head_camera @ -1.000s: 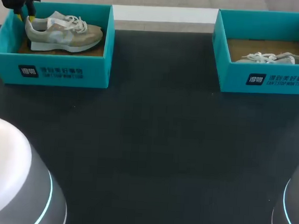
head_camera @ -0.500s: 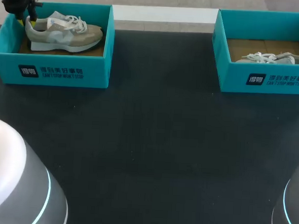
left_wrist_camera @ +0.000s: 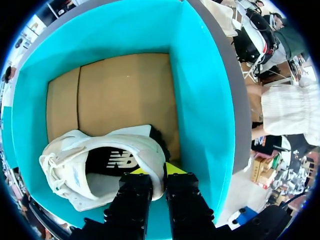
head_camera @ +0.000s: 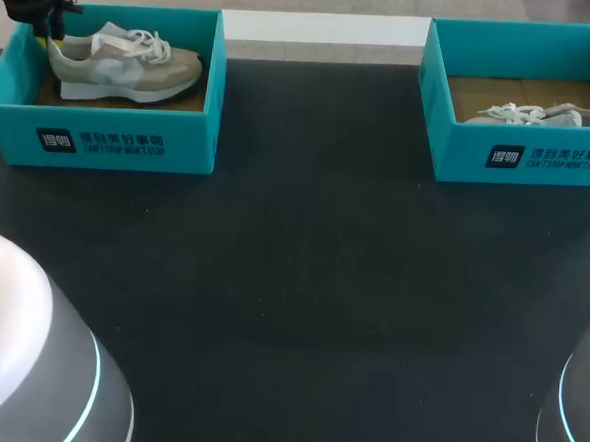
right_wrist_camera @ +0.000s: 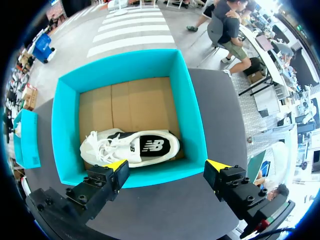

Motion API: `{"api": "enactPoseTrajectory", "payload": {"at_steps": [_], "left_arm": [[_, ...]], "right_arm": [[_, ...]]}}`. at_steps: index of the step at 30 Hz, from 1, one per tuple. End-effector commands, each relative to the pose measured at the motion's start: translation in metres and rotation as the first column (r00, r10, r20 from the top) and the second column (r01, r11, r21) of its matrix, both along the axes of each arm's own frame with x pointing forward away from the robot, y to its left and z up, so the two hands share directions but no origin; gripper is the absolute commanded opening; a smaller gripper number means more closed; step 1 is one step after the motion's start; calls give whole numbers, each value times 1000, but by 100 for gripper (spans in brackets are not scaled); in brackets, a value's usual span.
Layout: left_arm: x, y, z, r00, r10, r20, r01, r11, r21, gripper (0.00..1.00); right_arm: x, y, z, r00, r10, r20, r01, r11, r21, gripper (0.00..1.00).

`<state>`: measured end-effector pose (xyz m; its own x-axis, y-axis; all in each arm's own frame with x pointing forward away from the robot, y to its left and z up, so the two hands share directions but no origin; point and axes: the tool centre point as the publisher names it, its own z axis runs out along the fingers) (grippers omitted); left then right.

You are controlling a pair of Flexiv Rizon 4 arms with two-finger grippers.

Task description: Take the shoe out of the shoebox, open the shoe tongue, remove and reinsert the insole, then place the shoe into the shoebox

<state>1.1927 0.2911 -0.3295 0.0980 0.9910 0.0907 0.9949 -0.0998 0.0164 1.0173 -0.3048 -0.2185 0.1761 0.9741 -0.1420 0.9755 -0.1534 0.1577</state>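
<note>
A beige and white shoe (head_camera: 124,62) stands on its sole in the left teal shoebox (head_camera: 100,139) at the table's far left. My left gripper (head_camera: 46,27) sits at the shoe's heel. In the left wrist view the gripper (left_wrist_camera: 156,172) has its fingers pinched on the heel collar of the shoe (left_wrist_camera: 100,165), one inside and one outside. A second shoe (head_camera: 537,114) lies in the right shoebox (head_camera: 524,155). My right gripper (right_wrist_camera: 167,170) hangs wide open above that box's near wall, over the shoe (right_wrist_camera: 135,146), touching nothing.
Both boxes stand along the table's far edge with a wide stretch of dark tabletop (head_camera: 301,282) between and in front of them. The left box's wall (left_wrist_camera: 200,100) rises close beside my left gripper.
My left gripper's fingers have drawn together onto the shoe's heel. The right arm and both boxes have stayed still.
</note>
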Motion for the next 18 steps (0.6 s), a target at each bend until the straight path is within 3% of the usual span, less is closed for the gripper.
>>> {"api": "enactPoseTrajectory", "payload": {"at_steps": [1, 11, 18], "left_arm": [[-5, 1, 22, 1000, -20, -10, 20, 1000, 2, 0], [-34, 4, 103, 999, -23, 22, 22, 999, 48, 0], [-57, 0, 145, 992, -85, 88, 78, 993, 86, 0]], "right_arm": [[-1, 0, 0, 1000, 0, 3, 0, 1000, 1, 100], [-1, 0, 0, 1000, 0, 3, 0, 1000, 1, 100], [-1, 0, 0, 1000, 0, 3, 0, 1000, 1, 100]]}}
